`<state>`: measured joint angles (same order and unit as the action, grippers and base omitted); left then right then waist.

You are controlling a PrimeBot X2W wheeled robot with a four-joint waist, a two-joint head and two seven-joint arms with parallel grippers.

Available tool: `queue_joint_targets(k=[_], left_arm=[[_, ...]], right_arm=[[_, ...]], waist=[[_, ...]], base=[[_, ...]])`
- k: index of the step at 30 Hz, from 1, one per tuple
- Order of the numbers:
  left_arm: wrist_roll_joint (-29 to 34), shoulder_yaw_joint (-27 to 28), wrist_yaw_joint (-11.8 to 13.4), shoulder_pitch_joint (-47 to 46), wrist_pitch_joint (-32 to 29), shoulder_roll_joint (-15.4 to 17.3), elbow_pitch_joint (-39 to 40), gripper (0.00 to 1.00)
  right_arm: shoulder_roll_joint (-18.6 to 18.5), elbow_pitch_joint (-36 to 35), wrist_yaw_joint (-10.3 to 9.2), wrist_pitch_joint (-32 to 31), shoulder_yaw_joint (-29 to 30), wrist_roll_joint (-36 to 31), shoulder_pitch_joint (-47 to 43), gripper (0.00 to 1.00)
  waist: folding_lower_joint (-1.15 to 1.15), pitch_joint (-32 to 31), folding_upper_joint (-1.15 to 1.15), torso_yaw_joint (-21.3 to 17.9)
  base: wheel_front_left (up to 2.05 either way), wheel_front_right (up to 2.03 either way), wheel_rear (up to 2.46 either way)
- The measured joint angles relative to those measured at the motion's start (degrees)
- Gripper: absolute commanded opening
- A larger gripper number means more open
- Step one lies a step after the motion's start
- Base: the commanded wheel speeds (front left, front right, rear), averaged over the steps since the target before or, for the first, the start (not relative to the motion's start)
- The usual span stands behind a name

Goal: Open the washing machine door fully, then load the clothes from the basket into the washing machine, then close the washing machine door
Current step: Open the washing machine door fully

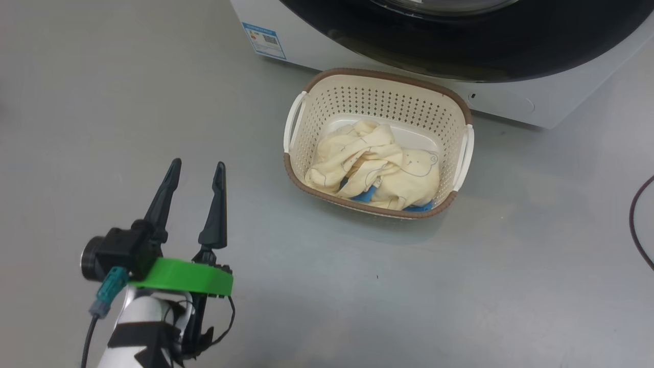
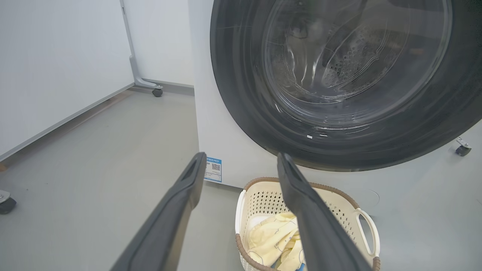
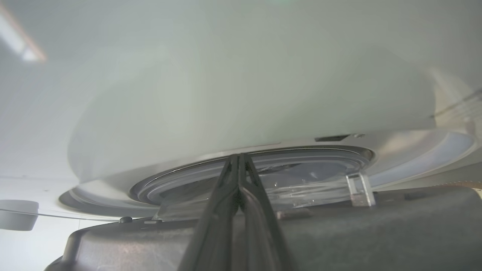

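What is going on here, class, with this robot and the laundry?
A laundry job is just starting. The clothes lie in the basket before the washing machine. The right claw, shut, sits at the edge of the door, apparently to pull it open. The left claw hovers open to the basket's left.

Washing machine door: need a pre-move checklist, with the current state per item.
1. Large round glossy black washing machine door fully open: not ok. It covers the front of the big white front-loading washing machine.
2. Right gripper shut: ok. Its fingers are together and point at the door's clear glass bowl window.
3. Right gripper hooked on the door edge: cannot tell.
4. Left gripper open and empty: ok. It is apart from the basket.
5. Small cream-white perforated plastic basket out of the door's swing: cannot tell. It sits on the floor close in front of the washer, below the door.
6. Pale cream-yellow clothes all in the basket: ok.
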<state>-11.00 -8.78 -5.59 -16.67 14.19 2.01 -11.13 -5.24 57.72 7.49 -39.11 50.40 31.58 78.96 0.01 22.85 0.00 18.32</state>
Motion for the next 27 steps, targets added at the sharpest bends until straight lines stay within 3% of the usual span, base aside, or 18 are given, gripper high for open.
queue_joint_targets(k=[9, 14, 27], left_arm=[[0.44, 0.03, 0.0, -0.01, 0.01, -0.01, 0.0, 1.0], [1.23, 0.25, -0.02, 0.07, 0.01, -0.01, 0.01, 1.0], [2.45, 0.71, -0.49, 1.17, 0.01, 0.03, -0.02, 1.0]], right_arm=[[0.03, -0.7, 0.0, -4.27, -5.25, 4.01, -2.98, 0.0], [0.31, -2.25, 0.0, -7.39, -10.1, 9.43, -7.26, 0.0], [0.94, -12.5, 0.0, -13.44, -29.74, 28.76, -22.58, 0.0]], waist=[[0.0, -1.65, 0.0, -0.71], [0.0, -3.25, 0.0, -1.46], [0.0, -7.09, 0.0, -3.68]], base=[[0.0, 0.0, 0.0], [0.0, 0.0, 0.0], [0.0, 0.0, 0.0]])
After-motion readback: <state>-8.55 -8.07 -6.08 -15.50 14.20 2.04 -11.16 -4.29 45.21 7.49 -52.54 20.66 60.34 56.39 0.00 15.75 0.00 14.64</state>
